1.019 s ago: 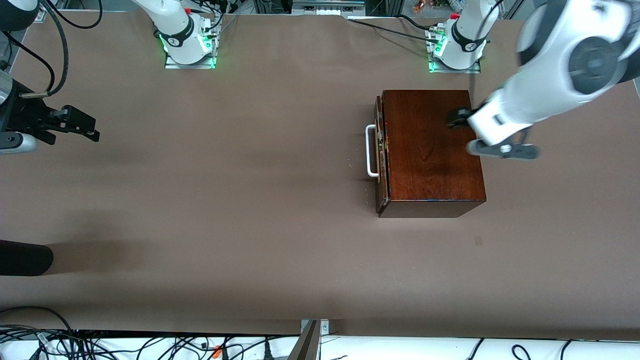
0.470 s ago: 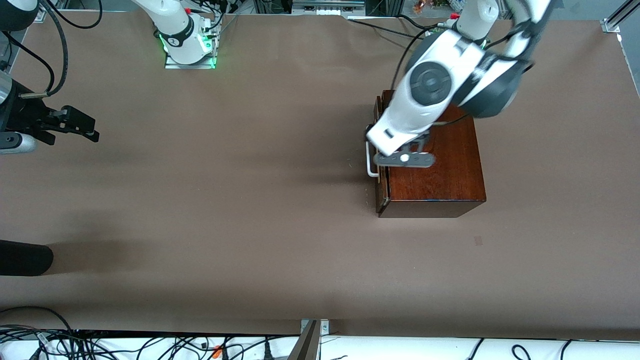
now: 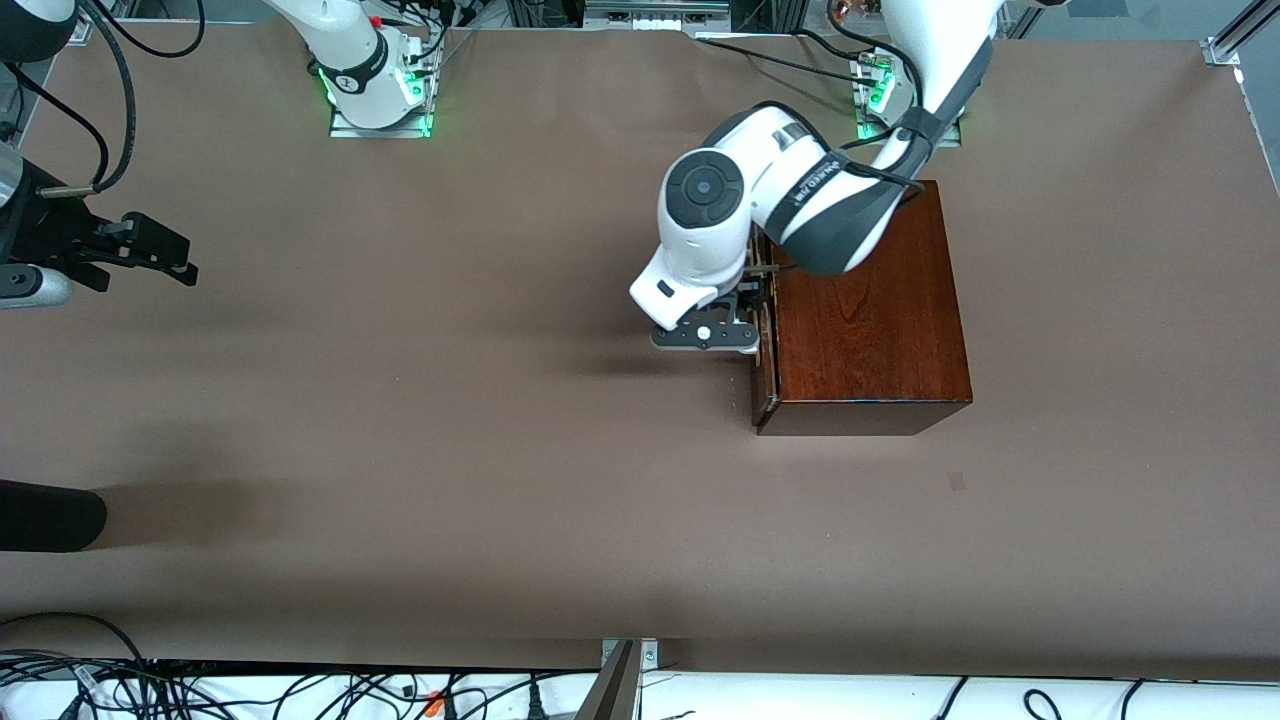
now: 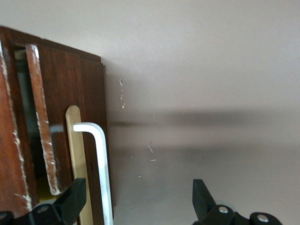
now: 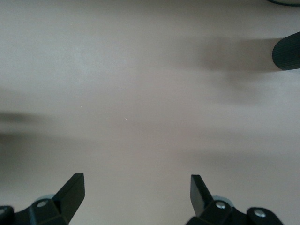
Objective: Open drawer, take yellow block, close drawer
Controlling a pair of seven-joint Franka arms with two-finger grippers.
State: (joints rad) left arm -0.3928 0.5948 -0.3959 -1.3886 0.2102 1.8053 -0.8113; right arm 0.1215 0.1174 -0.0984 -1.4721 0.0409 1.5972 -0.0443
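Two Franka arms share one brown table (image 3: 450, 420), their two bases lit green along its edge farthest from the front camera. At the right arm's end, the right gripper (image 3: 160, 250) hangs idle over bare tabletop, its two black fingers (image 5: 70, 192) spread wide with nothing between them. One dark rounded object (image 3: 50, 515) juts in from the edge of the front view at that same end, nearer to the front camera, and casts a long shadow across the table. Toward the left arm's end stands the single dark reddish-brown wooden box (image 3: 870, 320). Its one drawer (image 3: 765, 375) faces the middle of the table; the dark front sits almost flush with the box, with only a narrow gap showing between them. The left arm bends down from its base across the top of the box, and the left gripper (image 4: 140, 197) is poised just in front of the drawer. Its two fingers are set wide apart, empty. The drawer's one white U-shaped handle (image 4: 101, 159) runs between them, close beside one finger and well clear of the other, with neither finger seen to clamp it. A tangle of cables (image 3: 300, 690) lies off the table's edge nearest the front camera.
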